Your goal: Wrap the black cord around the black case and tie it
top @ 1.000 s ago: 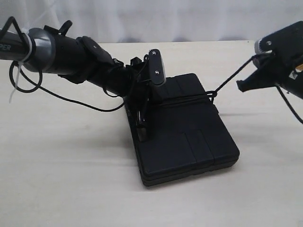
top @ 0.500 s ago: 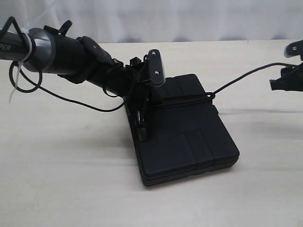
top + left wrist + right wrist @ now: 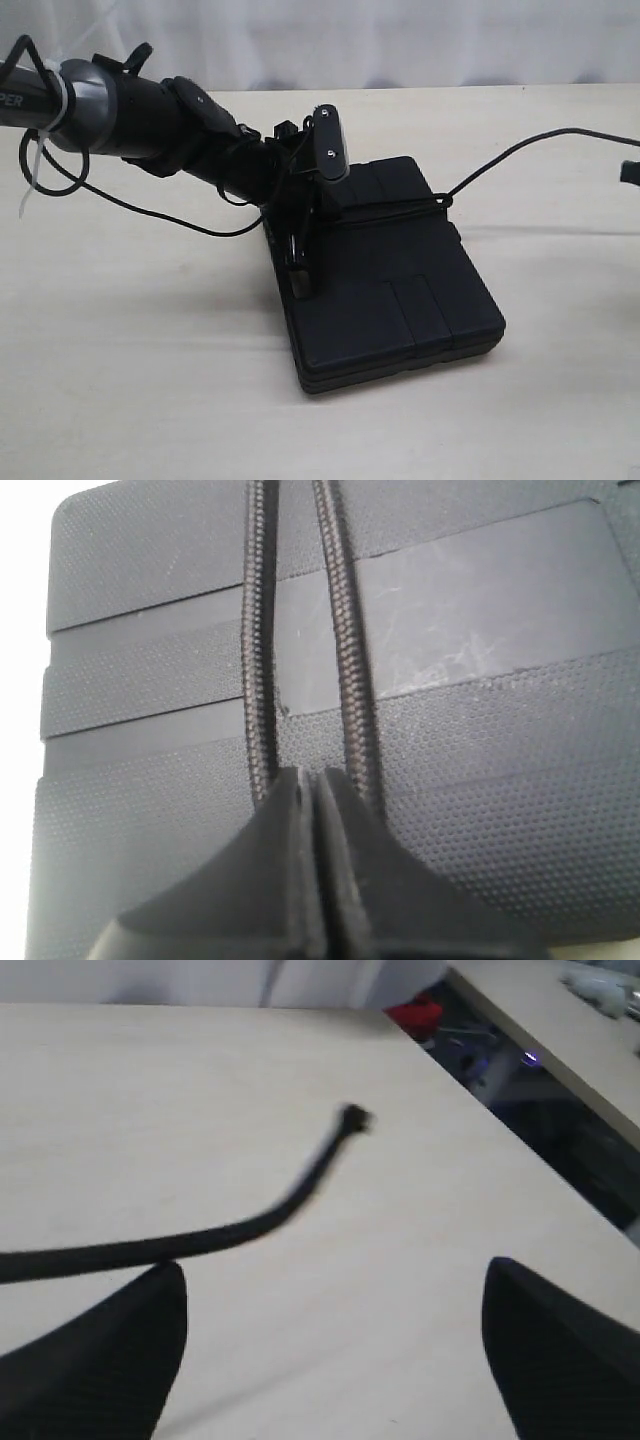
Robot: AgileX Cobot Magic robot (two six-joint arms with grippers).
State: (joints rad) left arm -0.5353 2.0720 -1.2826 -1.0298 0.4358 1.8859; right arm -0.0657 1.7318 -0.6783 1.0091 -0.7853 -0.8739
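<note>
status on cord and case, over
Left pincer shut, tips down on case at two cord strands. Right pincer open, empty; cord tail loose. Nothing blocking seen.

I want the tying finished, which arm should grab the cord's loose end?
Right. The right pincer is open, with the cord loose just ahead; the left pincer is shut, pressed against the case.

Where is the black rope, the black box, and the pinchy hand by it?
black cord (image 3: 510, 154): exterior view, free strand right of the case.
black case (image 3: 400, 290): exterior view, middle of its lid.
left gripper (image 3: 310, 782): left wrist view, where its shut fingertips meet.
</note>
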